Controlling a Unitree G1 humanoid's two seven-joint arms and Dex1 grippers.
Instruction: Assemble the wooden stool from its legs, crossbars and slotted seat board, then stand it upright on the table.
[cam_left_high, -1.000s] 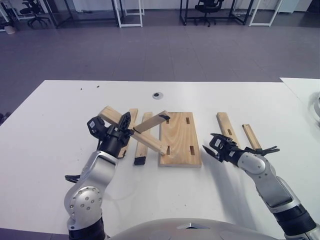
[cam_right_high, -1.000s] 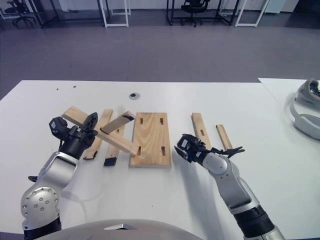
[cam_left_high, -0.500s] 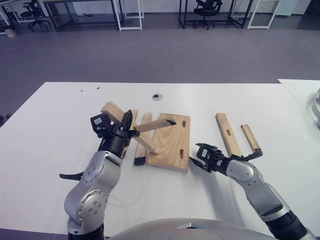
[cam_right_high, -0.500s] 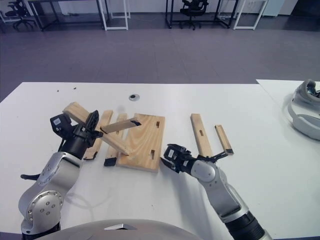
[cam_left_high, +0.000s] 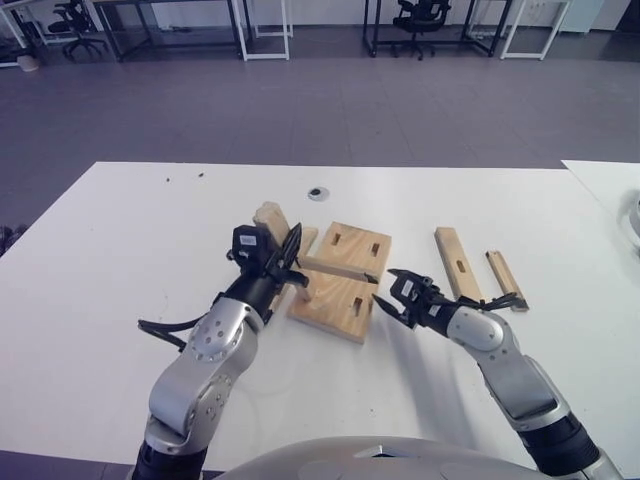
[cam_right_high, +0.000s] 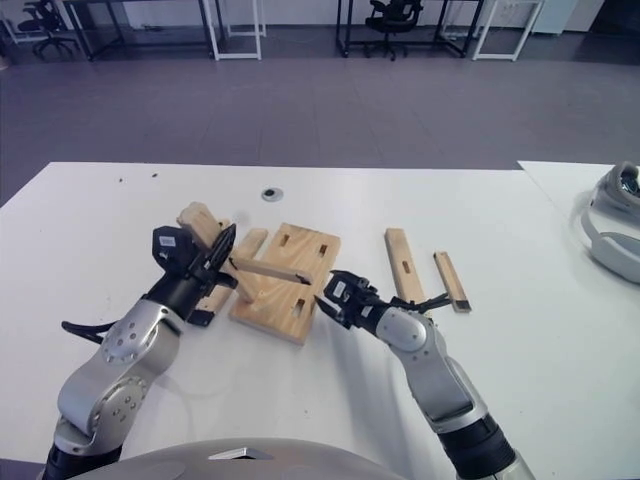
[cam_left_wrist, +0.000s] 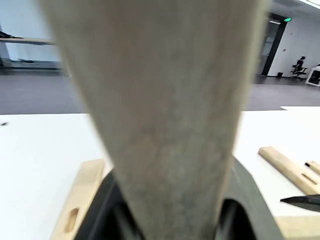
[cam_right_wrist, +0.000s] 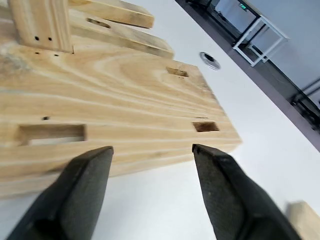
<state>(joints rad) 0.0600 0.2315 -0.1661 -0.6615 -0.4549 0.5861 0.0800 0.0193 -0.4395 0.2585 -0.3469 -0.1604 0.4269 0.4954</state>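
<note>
The slotted seat board (cam_left_high: 345, 292) lies skewed on the white table (cam_left_high: 120, 250). My left gripper (cam_left_high: 283, 262) is shut on a wooden leg (cam_left_high: 270, 217), just left of the board. A crossbar (cam_left_high: 340, 268) joined to that leg reaches out over the board. In the left wrist view the held leg (cam_left_wrist: 165, 110) sits between the dark fingers (cam_left_wrist: 107, 210). My right gripper (cam_left_high: 395, 298) stands open at the board's right edge, and its wrist view has the fingertips (cam_right_wrist: 97, 155) spread before the seat board (cam_right_wrist: 110, 100). Nothing is between them.
A second leg (cam_left_high: 455, 262) and a thin crossbar (cam_left_high: 503, 277) lie right of the board. More pieces (cam_right_high: 245, 242) lie under and behind my left gripper. A round grommet (cam_left_high: 318, 193) sits farther back. A white headset (cam_right_high: 615, 225) rests on the neighbouring table.
My left gripper has carried the leg and crossbar rightward over the board. The board has turned askew. My right gripper has moved left and forward to the board's right edge.
</note>
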